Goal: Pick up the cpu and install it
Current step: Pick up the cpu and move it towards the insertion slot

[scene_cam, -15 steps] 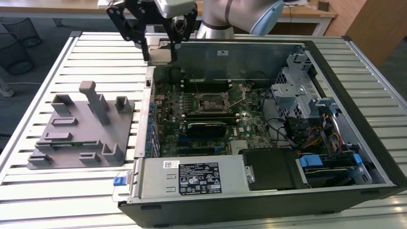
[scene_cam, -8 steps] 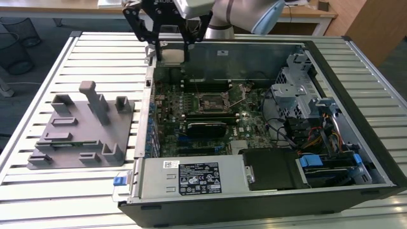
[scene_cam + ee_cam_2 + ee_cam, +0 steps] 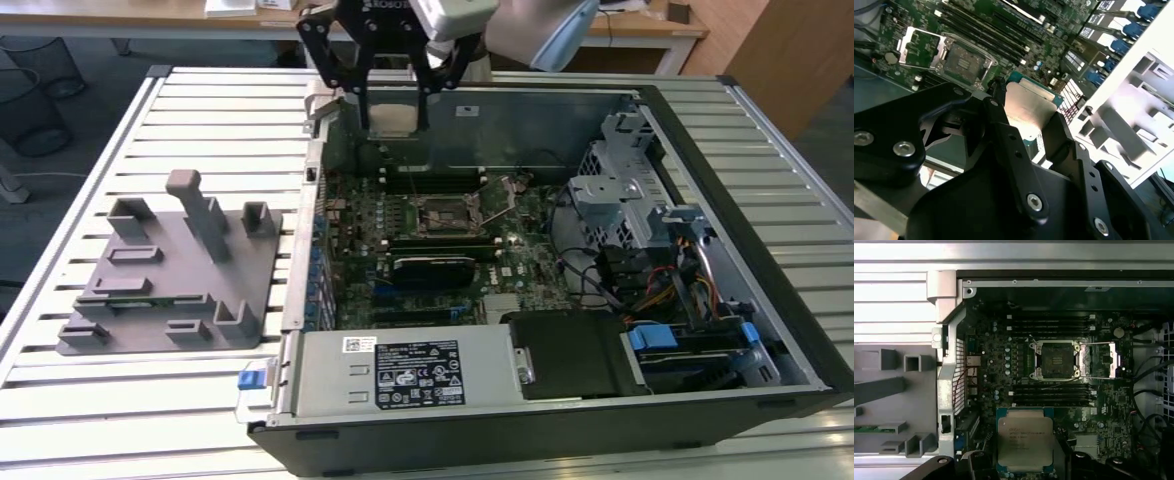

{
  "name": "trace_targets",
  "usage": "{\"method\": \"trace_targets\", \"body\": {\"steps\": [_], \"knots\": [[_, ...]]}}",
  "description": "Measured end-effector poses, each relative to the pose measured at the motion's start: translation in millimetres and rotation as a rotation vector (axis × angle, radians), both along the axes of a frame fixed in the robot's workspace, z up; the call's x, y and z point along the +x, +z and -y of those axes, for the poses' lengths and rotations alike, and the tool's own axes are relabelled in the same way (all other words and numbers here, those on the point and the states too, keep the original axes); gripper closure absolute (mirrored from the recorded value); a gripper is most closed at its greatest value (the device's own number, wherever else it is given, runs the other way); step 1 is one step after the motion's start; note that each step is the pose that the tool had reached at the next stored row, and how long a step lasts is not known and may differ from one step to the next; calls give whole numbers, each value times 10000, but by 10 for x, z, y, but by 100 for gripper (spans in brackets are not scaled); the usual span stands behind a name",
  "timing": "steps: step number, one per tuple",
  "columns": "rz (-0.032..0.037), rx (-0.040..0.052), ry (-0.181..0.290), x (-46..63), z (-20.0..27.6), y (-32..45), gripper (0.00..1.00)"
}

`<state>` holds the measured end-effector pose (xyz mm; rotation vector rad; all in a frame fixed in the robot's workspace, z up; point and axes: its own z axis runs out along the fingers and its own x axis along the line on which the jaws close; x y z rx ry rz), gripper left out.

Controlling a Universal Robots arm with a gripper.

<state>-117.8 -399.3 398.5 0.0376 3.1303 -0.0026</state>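
1. The arm reaches down from above at the far side of the case (image 3: 747, 330) in the exterior view. Its gripper (image 3: 394, 122) points straight down over the far corner of the case, on the exterior view's left.
2. Counted near to far in the exterior view:
   - one slatted table (image 3: 134, 420)
   - one power supply (image 3: 400, 372) at the case's near wall
   - one grey fixture (image 3: 174, 270), beside the case on the exterior view's left
   - one board (image 3: 400, 225) on the case floor
   - one socket (image 3: 447, 212) mid-board
   - one cpu (image 3: 394, 112), held up at the far end
3. The socket (image 3: 1055, 359) lies bare. Its frame (image 3: 1099, 360) is swung open to the exterior view's right.
4. The gripper (image 3: 1026, 120) has two black fingers (image 3: 1009, 145). They are clenched on the cpu (image 3: 1029, 100), one on each of two opposite edges, spread only as wide as the chip.
5. The cpu (image 3: 1025, 440) hangs in the air above the board, well apart from the socket. Its silvery top faces the first wrist camera, flat like the board below. It touches nothing but the fingers.
6. In the second wrist view the socket (image 3: 966, 59) lies beyond the fingertips.
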Motion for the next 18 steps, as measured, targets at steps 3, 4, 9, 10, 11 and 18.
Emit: {"method": "trace_targets", "body": {"steps": [3, 4, 9, 10, 11, 18], "knots": [[0, 1, 1, 106, 0, -4, 47], [1, 1, 0, 142, 0, -5, 47], [1, 1, 0, 316, 0, -11, 47], [1, 1, 0, 348, 0, -12, 47], [1, 1, 1, 382, 0, -13, 47], [1, 1, 1, 657, -16, -21, 47]]}}
